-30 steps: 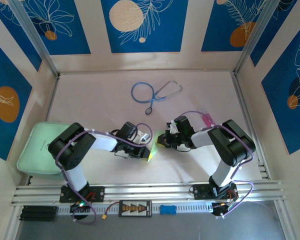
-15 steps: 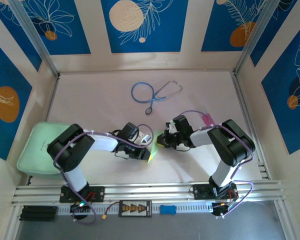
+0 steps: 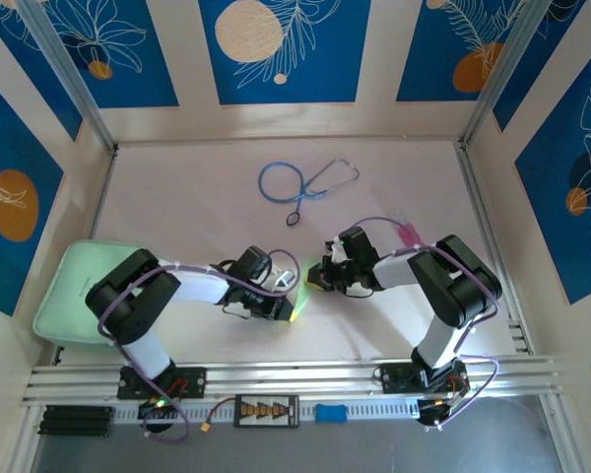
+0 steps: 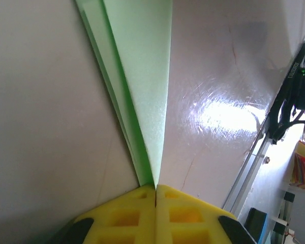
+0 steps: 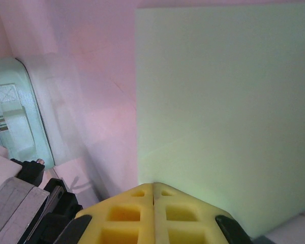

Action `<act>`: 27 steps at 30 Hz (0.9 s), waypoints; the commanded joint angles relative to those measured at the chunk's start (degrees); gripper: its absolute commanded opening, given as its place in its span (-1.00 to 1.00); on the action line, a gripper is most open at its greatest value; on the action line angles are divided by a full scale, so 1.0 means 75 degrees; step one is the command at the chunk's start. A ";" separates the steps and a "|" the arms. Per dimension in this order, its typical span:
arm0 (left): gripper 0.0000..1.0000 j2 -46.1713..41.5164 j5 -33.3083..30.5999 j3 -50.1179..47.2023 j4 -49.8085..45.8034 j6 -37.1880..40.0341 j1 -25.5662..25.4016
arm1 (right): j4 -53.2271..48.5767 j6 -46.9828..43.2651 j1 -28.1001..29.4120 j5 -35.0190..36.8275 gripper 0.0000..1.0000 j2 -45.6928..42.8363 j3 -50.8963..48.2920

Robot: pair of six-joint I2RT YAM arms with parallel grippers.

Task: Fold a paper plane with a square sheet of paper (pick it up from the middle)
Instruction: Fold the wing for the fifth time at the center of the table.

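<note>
The sheet of paper point(image 3: 295, 304), pale green and already folded, hangs between the two grippers just above the table point(image 3: 197, 212), near its front edge and about midway across. In the left wrist view it point(image 4: 142, 76) runs away edge-on, several layers stacked along a crease. In the right wrist view it point(image 5: 218, 101) shows as a broad flat face.

The left gripper point(image 4: 155, 187) has its yellow jaws pressed fully together on the paper's narrow end. The right gripper point(image 5: 153, 184) is clamped just as tightly on the edge of the flat face.

Compared with a second ago, the left arm has shifted slightly toward the front edge. Less green now shows from above, just a thin sliver between left gripper point(image 3: 288, 296) and right gripper point(image 3: 320, 278). The right arm has barely shifted.

Further back the blue stethoscope point(image 3: 300, 187) lies where it was, well apart. The mint-green pad point(image 3: 64, 296) sits unmoved at the left edge.
</note>
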 commanded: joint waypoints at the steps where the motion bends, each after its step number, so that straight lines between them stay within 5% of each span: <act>1: -1.00 0.0051 0.0308 -0.0356 -0.1094 -0.0028 -0.0223 | -0.1122 0.0001 -0.0007 0.1140 -0.86 0.0450 -0.0175; 8: -0.84 -0.0095 0.0114 -0.0531 -0.1189 -0.0105 -0.0275 | -0.1127 0.0021 0.0005 0.1183 -0.86 0.0456 -0.0201; 16: -1.00 -0.0391 0.0145 -0.0634 -0.1126 -0.0216 -0.0334 | -0.1096 0.0033 0.0016 0.1164 -0.86 0.0446 -0.0220; 22: -0.73 -0.1435 -0.0492 -0.0698 -0.1288 -0.0229 -0.0329 | -0.1033 0.0060 0.0040 0.1140 -0.86 0.0470 -0.0226; 27: -0.86 -0.2471 -0.1002 -0.0353 -0.1306 -0.0264 -0.0324 | -0.1014 0.0071 0.0064 0.1127 -0.86 0.0411 -0.0236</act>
